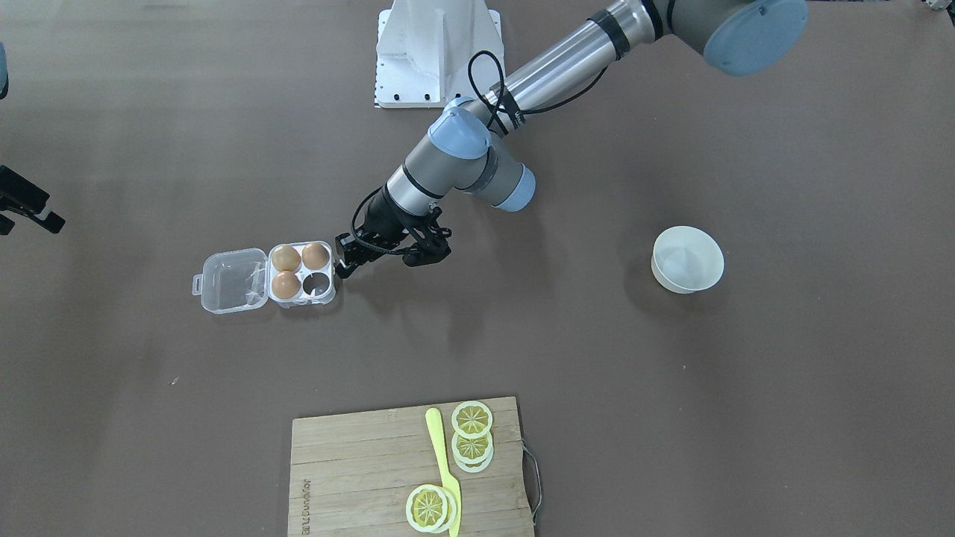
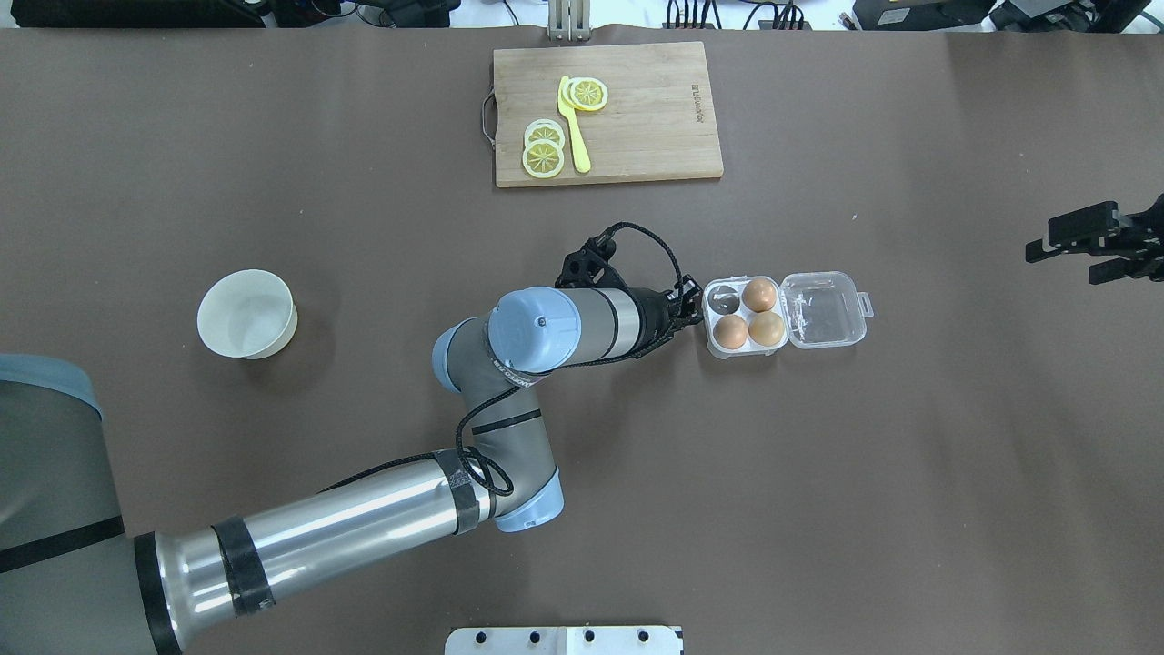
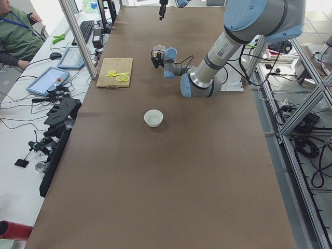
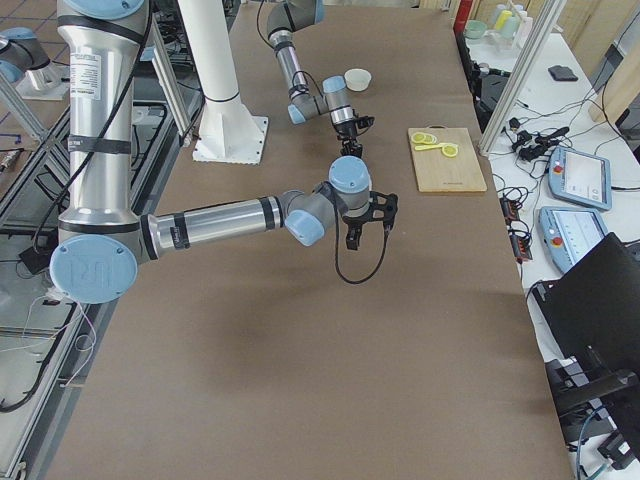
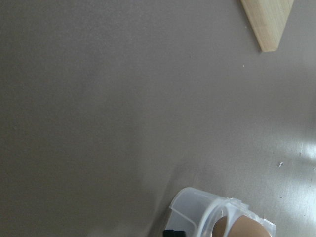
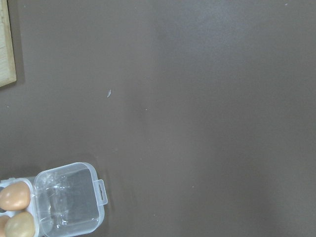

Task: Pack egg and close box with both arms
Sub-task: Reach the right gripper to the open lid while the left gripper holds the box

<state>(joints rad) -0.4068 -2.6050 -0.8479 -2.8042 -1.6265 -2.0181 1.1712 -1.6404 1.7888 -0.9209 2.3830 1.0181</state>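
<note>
The box is a clear four-cup carton lying open, its lid flat to the side away from my left arm; it also shows in the overhead view. Three eggs sit in its cups. The paler egg is in a cup beside the lid, and one cup is empty. My left gripper lies low with its tips against the carton's side wall; it is shut. My right gripper is open and empty, far off above the table.
A white bowl stands on my left side. A wooden cutting board with lemon slices and a yellow knife lies at the far edge. The white pedestal is at the near edge.
</note>
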